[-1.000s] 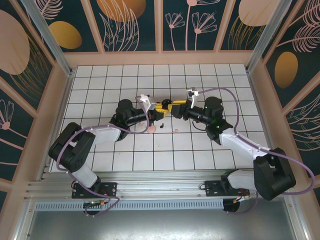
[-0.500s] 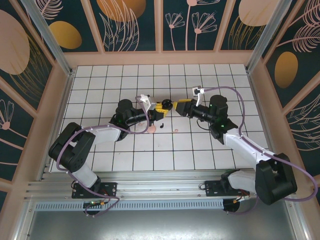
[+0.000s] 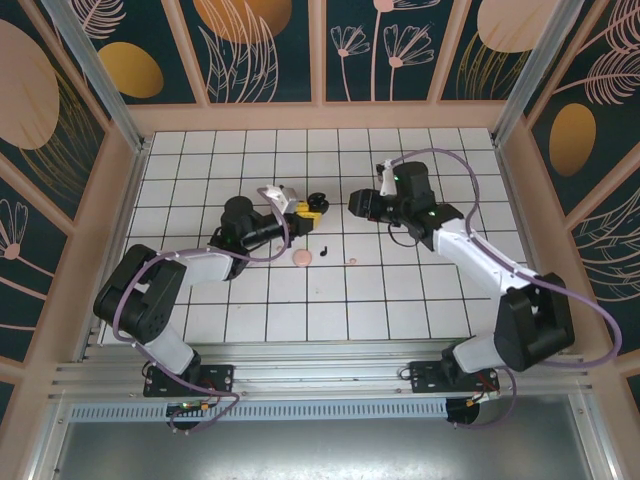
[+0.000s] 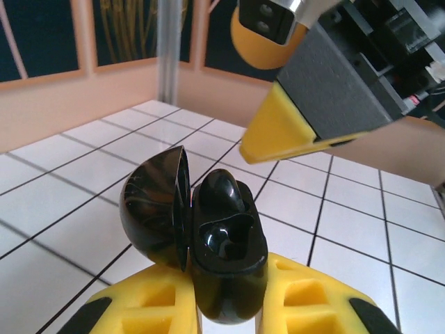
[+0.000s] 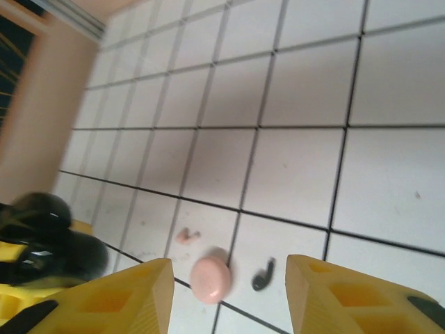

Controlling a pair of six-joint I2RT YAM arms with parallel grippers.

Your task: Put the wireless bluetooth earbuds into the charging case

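Black earbud (image 3: 324, 250) lies loose on the surface (image 3: 400, 290), pink earbud (image 3: 351, 262) nearby — neither's in. Black case (image 4: 226, 243) sits open, clamped in our left gripper (image 3: 306, 209); right gripper (image 3: 358, 203) has backed off it, jaws apart & empty — we reckon pickup's next.

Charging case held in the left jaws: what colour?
Glossy black case, best seen in left wrist view.

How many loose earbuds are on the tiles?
3. Right wrist view: a black earbud right of the pink case and a pale pink earbud up-left of it; from above, a second pink earbud right of the black one. More may be hidden.
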